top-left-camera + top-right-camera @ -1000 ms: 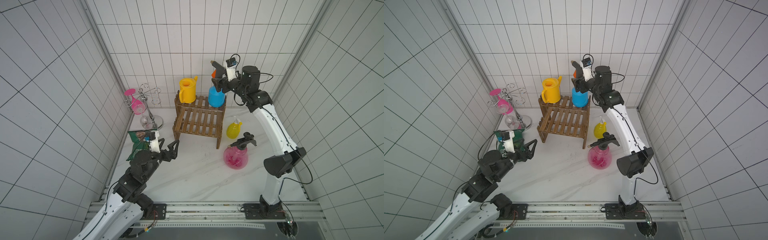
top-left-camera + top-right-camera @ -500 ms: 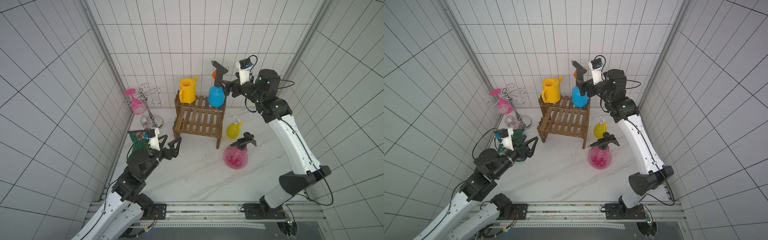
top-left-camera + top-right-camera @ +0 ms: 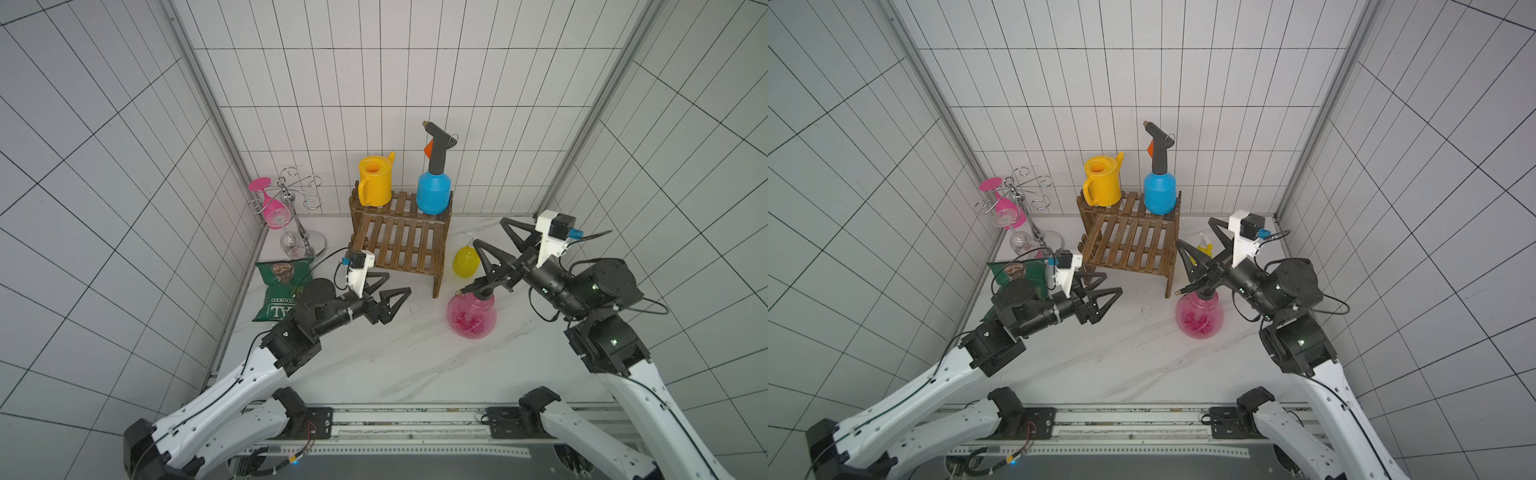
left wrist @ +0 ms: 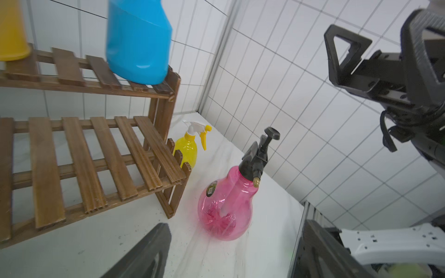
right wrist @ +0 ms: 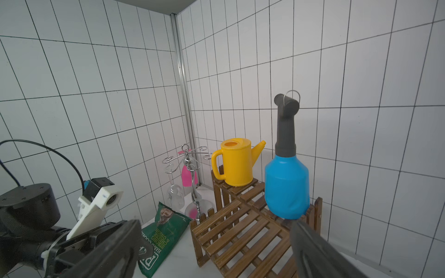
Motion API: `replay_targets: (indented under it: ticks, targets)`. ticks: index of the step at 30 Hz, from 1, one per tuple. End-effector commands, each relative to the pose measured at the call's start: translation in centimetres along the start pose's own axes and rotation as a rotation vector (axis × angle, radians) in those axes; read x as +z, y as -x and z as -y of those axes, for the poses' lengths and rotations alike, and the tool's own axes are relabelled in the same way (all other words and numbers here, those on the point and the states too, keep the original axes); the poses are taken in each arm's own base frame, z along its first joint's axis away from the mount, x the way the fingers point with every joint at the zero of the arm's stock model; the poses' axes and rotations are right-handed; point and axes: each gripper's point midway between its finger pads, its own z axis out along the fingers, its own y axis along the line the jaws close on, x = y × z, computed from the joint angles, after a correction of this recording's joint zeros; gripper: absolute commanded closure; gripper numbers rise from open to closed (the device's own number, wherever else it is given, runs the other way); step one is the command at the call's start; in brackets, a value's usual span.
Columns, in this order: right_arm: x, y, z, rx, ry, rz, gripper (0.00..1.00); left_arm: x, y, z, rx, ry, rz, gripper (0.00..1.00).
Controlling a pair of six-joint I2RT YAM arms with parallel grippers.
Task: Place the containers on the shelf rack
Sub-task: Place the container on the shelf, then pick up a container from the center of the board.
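Two of the four containers were already up on the top tier of the wooden shelf rack point(image 3: 401, 245): the yellow watering can point(image 3: 376, 180) at one end and the blue bottle with the tall grey sprayer point(image 3: 433, 195) at the other, both upright. The lower tier was bare.

The other two stood on the marble tabletop point(image 3: 374, 361) by the rack's right side. The small yellow trigger bottle point(image 3: 465, 262) was just beside the leg, and the round pink pump sprayer point(image 3: 471, 318) was a bit nearer to me.

Both grippers were empty, jaws spread wide. My right gripper point(image 3: 490, 232) hung high in the air, well away from the pink sprayer and the yellow bottle. The left gripper point(image 3: 397, 284) hovered low in front of the rack, well apart from either bottle.

So I reckoned I was between placements, lining up pick number three. Next move, I figured: drop the right jaws around the pink sprayer's neck under the pump, since the belly looked too fat and slick to squeeze. Then lift it over the front rail onto the lower tier without knocking the yellow bottle.
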Motion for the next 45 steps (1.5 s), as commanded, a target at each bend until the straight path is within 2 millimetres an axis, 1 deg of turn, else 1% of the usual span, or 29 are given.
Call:
replay_targets:
  ticks: [1,3,4,5,6,7,9,12,17,19,22,28,35,41,45]
  targets:
    - [-2.7,-2.2,1.6,0.084,-0.126,-0.035,0.01,2.3,-1.1,2.7,0.179,-0.075,-0.065,0.12]
    - [-4.7,-3.4,3.0,0.106,-0.225,-0.057,0.01,4.1,-2.6,3.7,0.238,-0.109,-0.129,0.12]
    - [-5.7,-3.7,3.4,0.106,-0.265,-0.057,0.01,5.0,-3.4,4.1,0.261,-0.127,-0.162,0.12]
    - [-6.5,-4.6,4.1,0.110,-0.313,-0.079,0.01,6.0,-4.1,4.4,0.283,-0.142,-0.188,0.12]
    - [-7.3,-5.2,4.7,0.115,-0.358,-0.096,0.01,6.9,-4.8,4.5,0.293,-0.150,-0.211,0.12]
    - [-8.2,-5.9,5.6,0.125,-0.419,-0.118,0.01,8.2,-5.5,4.4,0.293,-0.151,-0.238,0.12]
    - [-9.0,-6.6,6.3,0.131,-0.469,-0.141,0.01,9.9,-6.2,4.2,0.283,-0.147,-0.263,0.13]
    - [-9.3,-6.9,6.4,0.135,-0.479,-0.143,0.01,12.3,-7.1,3.5,0.268,-0.126,-0.295,0.13]
    - [-9.4,-7.1,6.5,0.131,-0.483,-0.142,0.01,15.2,-6.4,2.0,0.279,-0.046,-0.267,0.13]
    - [-9.4,-7.2,6.5,0.127,-0.482,-0.143,0.01,16.3,-6.6,1.5,0.280,-0.027,-0.270,0.14]
    - [-9.2,-7.1,6.5,0.117,-0.479,-0.146,0.01,17.7,-6.7,1.4,0.274,-0.028,-0.275,0.18]
    - [-9.1,-6.9,6.5,0.098,-0.479,-0.146,0.01,20.0,-6.8,1.7,0.267,-0.058,-0.282,0.30]
    - [-9.1,-6.9,6.6,0.083,-0.481,-0.148,0.01,21.6,-6.9,2.8,0.273,-0.126,-0.287,0.47]
    - [-9.1,-7.0,6.7,0.077,-0.485,-0.154,0.01,22.0,-6.8,3.3,0.284,-0.155,-0.282,0.50]
    - [-9.0,-7.1,6.7,0.075,-0.483,-0.160,0.01,21.9,-6.6,4.5,0.303,-0.226,-0.271,0.50]
